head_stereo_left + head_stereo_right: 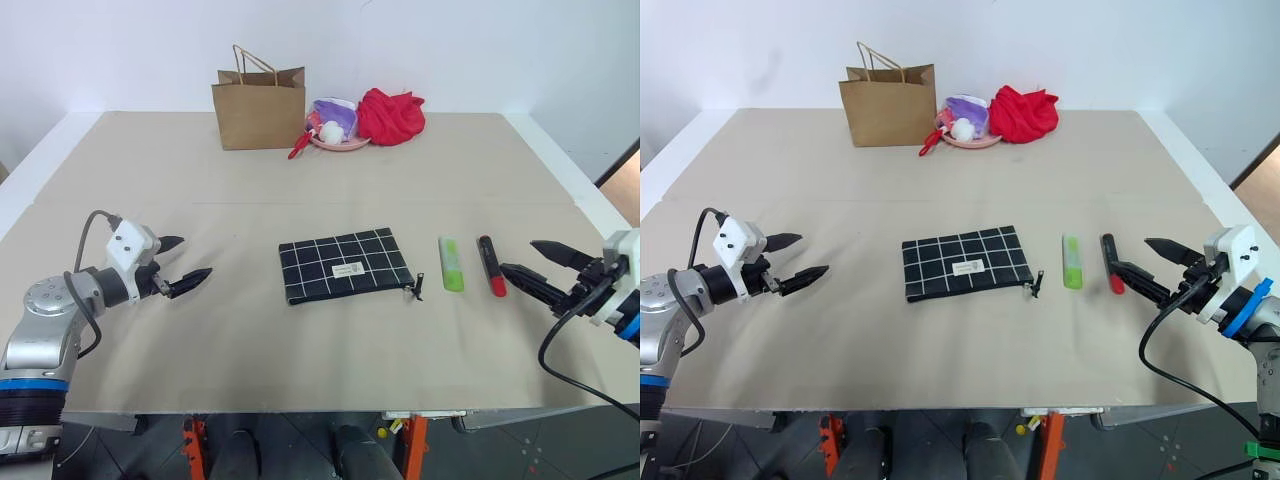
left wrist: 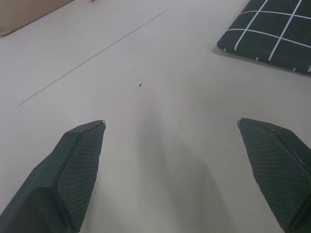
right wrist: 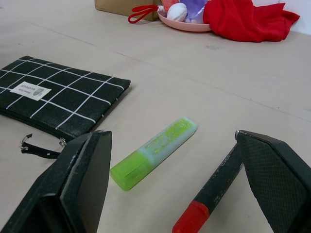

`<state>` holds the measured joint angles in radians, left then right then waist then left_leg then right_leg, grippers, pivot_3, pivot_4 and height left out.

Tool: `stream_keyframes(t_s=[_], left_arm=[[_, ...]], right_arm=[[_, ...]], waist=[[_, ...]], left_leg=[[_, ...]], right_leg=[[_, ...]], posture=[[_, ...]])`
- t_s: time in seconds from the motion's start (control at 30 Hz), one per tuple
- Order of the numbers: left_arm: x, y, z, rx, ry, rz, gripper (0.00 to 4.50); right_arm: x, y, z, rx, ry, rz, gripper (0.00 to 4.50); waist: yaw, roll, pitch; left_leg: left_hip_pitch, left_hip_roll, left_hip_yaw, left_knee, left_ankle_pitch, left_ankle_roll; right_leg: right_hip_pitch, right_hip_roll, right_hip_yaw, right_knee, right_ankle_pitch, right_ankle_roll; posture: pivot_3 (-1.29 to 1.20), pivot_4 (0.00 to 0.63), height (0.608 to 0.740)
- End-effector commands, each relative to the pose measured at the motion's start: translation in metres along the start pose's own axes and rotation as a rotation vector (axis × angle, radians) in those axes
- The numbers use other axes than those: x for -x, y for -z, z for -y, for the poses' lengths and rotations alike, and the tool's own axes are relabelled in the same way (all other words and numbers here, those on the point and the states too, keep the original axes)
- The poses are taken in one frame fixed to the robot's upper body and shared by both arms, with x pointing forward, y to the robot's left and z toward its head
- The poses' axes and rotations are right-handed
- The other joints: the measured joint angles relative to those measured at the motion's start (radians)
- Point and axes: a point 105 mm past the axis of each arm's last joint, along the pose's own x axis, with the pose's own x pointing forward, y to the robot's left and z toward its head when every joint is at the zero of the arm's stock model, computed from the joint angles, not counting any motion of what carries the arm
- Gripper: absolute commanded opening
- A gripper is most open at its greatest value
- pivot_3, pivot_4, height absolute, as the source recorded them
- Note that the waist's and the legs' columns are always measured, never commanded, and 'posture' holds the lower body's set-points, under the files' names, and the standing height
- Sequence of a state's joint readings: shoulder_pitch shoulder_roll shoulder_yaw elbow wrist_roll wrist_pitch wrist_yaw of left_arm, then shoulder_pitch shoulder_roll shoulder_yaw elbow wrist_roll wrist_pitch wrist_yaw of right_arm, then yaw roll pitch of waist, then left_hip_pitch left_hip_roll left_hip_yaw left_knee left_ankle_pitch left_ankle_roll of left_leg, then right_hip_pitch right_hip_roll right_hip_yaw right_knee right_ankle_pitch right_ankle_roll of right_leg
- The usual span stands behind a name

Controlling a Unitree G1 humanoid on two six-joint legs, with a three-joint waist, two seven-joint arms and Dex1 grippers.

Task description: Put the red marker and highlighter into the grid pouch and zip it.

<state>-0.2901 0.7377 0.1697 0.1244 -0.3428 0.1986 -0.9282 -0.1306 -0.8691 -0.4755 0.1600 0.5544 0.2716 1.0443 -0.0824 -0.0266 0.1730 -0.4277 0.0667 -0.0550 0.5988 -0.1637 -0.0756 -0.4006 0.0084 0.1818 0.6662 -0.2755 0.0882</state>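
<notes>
Grid pouch (image 1: 344,264) lies flat at mid-table, label up, zipper pull (image 1: 417,288) trailing off the corner nearest the pens. Just beside that end, not touching the pouch: the highlighter (image 1: 451,263), light green, lying on the table (image 1: 250,350). Next to it on the robot's right, a narrow gap between them, the red marker (image 1: 491,265), roughly parallel, its black end toward the far side of the table and its red end nearer the robot. Both pens outside the pouch. Left gripper (image 1: 185,262) hangs over bare table well to the left of the pouch, jaws spread wide, nothing between them; the left wrist view shows plain tabletop between the two fingers and a corner of the pouch ahead. Right gripper (image 1: 540,263) sits just right of the marker, pointing toward it, jaws also wide apart and empty; in the right wrist view the highlighter and marker lie between and ahead of the fingers. Far edge of the table: a brown paper bag (image 1: 259,108), a pink dish (image 1: 338,140) with small items, a bundle of red cloth (image 1: 390,115).
</notes>
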Motion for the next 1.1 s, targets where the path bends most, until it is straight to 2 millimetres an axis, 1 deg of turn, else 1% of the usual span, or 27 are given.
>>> stream_keyframes(t_s=[0.03, 0.23, 0.53, 0.63, 0.7, 0.8, 0.87, 0.93, 0.97, 1.0, 1.1], left_arm=[[0.005, -0.015, -0.011, -0.052, -0.001, 0.028, 4.50], [0.003, -0.019, -0.011, -0.067, 0.041, 0.038, 4.50], [-0.001, -0.019, -0.003, -0.076, 0.088, 0.053, 4.50], [-0.002, -0.020, -0.001, -0.078, 0.097, 0.056, 4.50], [-0.006, -0.022, 0.007, -0.087, 0.128, 0.066, 4.50], [-0.016, -0.023, 0.032, -0.128, 0.215, 0.080, 4.50], [-0.022, -0.024, 0.044, -0.131, 0.247, 0.098, 4.50], [-0.030, -0.024, 0.057, -0.119, 0.258, 0.118, 4.50], [-0.032, -0.022, 0.062, -0.115, 0.264, 0.124, 4.50], [-0.035, -0.021, 0.068, -0.108, 0.271, 0.130, 4.50], [-0.040, -0.017, 0.081, -0.080, 0.290, 0.140, 4.50]], right_arm=[[0.001, -0.015, 0.001, 0.052, -0.007, 0.020, 4.38], [0.002, -0.015, 0.001, 0.055, -0.005, 0.016, 4.38], [0.003, -0.018, 0.003, 0.069, -0.006, 0.005, 4.38], [-0.002, -0.020, 0.001, 0.074, -0.016, 0.012, 4.38], [-0.013, -0.024, -0.007, 0.069, -0.050, 0.029, 4.38], [-0.046, -0.034, -0.031, 0.048, -0.128, 0.091, 4.38], [-0.068, -0.036, -0.047, 0.043, -0.156, 0.110, 4.38], [-0.087, -0.030, -0.072, 0.079, -0.230, 0.088, 4.38], [-0.093, -0.030, -0.081, 0.092, -0.252, 0.093, 4.38], [-0.102, -0.031, -0.088, 0.075, -0.248, 0.111, 4.38], [-0.119, -0.031, -0.099, 0.049, -0.233, 0.128, 4.38]], waist=[[0.000, 0.000, 0.000], [0.000, 0.000, 0.000], [0.000, 0.000, 0.000], [0.000, 0.000, 0.000], [-0.002, 0.000, 0.000], [-0.008, 0.001, 0.000], [-0.009, 0.001, 0.000], [-0.008, 0.001, 0.000], [-0.007, 0.001, 0.000], [-0.007, 0.001, 0.000], [-0.004, 0.001, 0.000]], left_leg=[[0.000, 0.000, 0.000, 0.000, 0.000, 0.000], [0.000, 0.000, 0.000, 0.000, 0.000, 0.000], [0.000, 0.000, 0.000, 0.000, 0.000, 0.000], [0.000, 0.000, 0.000, 0.000, 0.000, 0.000], [0.000, 0.000, 0.000, 0.000, 0.000, 0.000], [0.000, 0.000, 0.000, 0.001, 0.000, 0.000], [0.000, 0.000, 0.000, 0.001, 0.000, 0.000], [0.000, 0.000, -0.001, 0.001, 0.001, -0.001], [0.000, 0.000, -0.001, 0.001, 0.001, -0.001], [-0.001, 0.000, -0.001, 0.001, 0.001, -0.001], [-0.002, 0.000, -0.001, 0.001, 0.001, -0.001]], right_leg=[[0.000, 0.000, 0.000, 0.000, 0.000, 0.000], [0.000, 0.000, 0.000, 0.000, 0.000, 0.000], [0.000, 0.000, 0.000, 0.000, 0.000, 0.000], [0.000, 0.000, 0.000, 0.000, 0.000, 0.000], [0.000, 0.000, 0.000, 0.000, 0.000, 0.000], [0.000, 0.000, 0.000, 0.000, 0.001, 0.000], [0.000, 0.000, 0.000, 0.001, 0.002, 0.000], [0.000, 0.000, 0.000, 0.001, 0.002, 0.000], [0.000, 0.000, 0.000, 0.001, 0.002, 0.000], [0.000, 0.000, 0.000, 0.001, 0.001, 0.001], [-0.001, 0.000, -0.001, 0.001, 0.001, 0.000]], posture=[[0.00, 0.150, 0.740], [0.00, 0.150, 0.740], [0.00, 0.150, 0.740], [0.00, 0.150, 0.740], [0.00, 0.150, 0.740], [0.00, 0.150, 0.740], [0.00, 0.150, 0.740], [0.00, 0.150, 0.740], [0.00, 0.150, 0.740], [0.00, 0.150, 0.740], [0.00, 0.150, 0.740]])
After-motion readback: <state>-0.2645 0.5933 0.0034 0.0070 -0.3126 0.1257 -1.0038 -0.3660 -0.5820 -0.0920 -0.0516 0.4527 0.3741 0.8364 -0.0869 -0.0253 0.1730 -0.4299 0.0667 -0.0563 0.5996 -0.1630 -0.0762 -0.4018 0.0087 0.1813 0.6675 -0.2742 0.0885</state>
